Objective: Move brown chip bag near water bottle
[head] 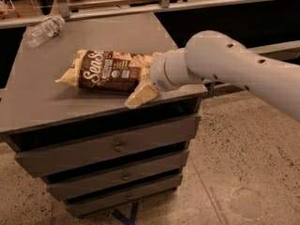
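The brown chip bag (110, 71) lies flat on the grey cabinet top (70, 104), near the middle, with its dark middle and white lettering facing up. The water bottle (44, 29) lies on its side at the far left corner, well apart from the bag. My gripper (153, 78) is at the bag's right end, low over the top. It is mostly hidden behind my white wrist, and the bag's right end is hidden under it.
A pale yellow finger of my gripper is at the cabinet's front edge, just under my wrist. The cabinet has three drawers (117, 146) below. A rail and shelf (161, 3) run behind it. Speckled floor (243, 163) lies to the right.
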